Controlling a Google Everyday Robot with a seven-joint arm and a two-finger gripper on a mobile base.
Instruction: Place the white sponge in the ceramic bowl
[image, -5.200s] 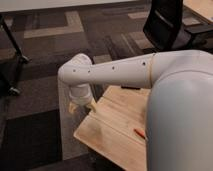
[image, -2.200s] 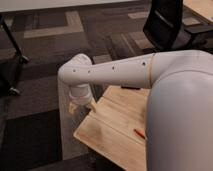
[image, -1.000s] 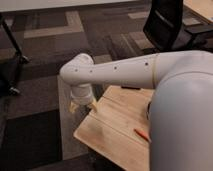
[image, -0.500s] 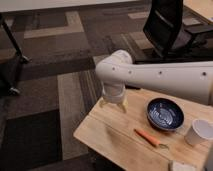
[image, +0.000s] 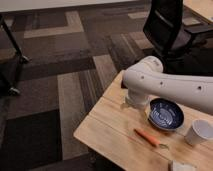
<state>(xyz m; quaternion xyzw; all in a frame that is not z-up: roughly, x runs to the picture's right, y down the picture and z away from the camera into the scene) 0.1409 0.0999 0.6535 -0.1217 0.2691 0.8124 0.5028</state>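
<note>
White sponge (image: 183, 166) lies on table (image: 107, 132) (hand in view).

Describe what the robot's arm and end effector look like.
The arm is a thick, smooth, glossy white tube with a rounded elbow and a row of small dark dots along its side. The end effector hangs beneath that elbow over the table, beside the ceramic bowl; a pale, stubby cylinder with two spread yellowish fingers shows.
</note>
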